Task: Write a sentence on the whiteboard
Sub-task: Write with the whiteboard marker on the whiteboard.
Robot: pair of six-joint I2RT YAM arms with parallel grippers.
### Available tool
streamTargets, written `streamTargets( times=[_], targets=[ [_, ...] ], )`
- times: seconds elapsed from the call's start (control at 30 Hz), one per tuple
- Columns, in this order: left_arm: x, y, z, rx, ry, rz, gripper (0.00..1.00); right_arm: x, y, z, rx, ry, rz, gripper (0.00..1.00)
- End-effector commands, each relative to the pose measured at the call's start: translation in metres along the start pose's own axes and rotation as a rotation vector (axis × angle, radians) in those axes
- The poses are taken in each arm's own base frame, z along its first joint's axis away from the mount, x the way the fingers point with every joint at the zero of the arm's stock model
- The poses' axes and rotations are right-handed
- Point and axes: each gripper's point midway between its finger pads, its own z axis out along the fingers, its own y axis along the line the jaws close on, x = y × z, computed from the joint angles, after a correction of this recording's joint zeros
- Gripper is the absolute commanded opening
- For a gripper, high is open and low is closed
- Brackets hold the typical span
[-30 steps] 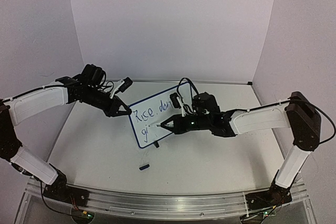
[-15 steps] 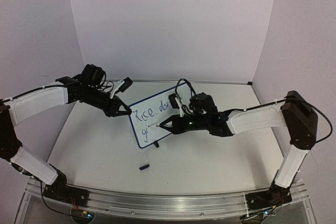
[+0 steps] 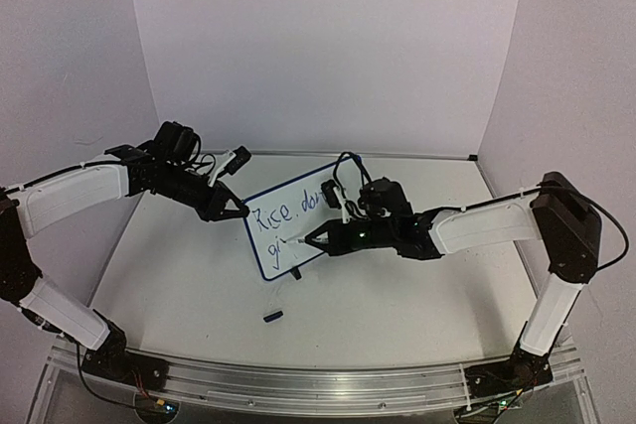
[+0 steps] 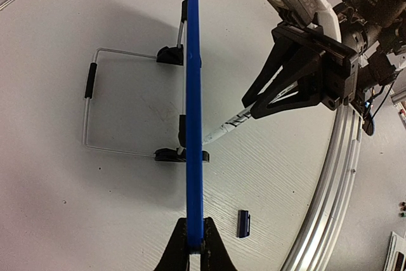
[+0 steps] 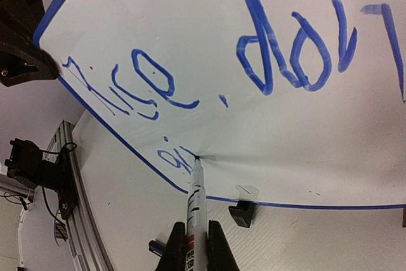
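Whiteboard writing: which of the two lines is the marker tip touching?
The lower line, the short "gi" near the whiteboard frame; the marker tip rests at its end. The longer upper line lies apart.

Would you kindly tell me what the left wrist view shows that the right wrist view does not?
Only the left wrist view shows the whiteboard edge-on, its wire stand behind it, and the right tool from outside. Only the right wrist view shows the board's face with the sentence, reaching "gi" on its second line. Both show the marker with its tip at the board and a black clip foot.
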Motion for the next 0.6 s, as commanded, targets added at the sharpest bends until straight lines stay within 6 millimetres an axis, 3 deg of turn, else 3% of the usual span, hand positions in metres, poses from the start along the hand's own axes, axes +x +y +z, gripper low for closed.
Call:
streamTargets(
  times=[0.0,0.37,0.57],
  targets=[
    [0.004,-0.004,0.005,0.014,0.033,-0.008,0.0,0.001,-0.013,0.005,0.035,-0.005,0.015,0.0],
    [0.003,-0.005,0.004,0.015,0.032,-0.004,0.0,0.012,-0.024,0.006,0.068,0.028,0.036,0.0],
    [0.003,-0.004,0.004,0.014,0.031,-0.006,0.0,0.0,-0.017,0.003,0.056,0.002,0.024,0.0]
  ],
)
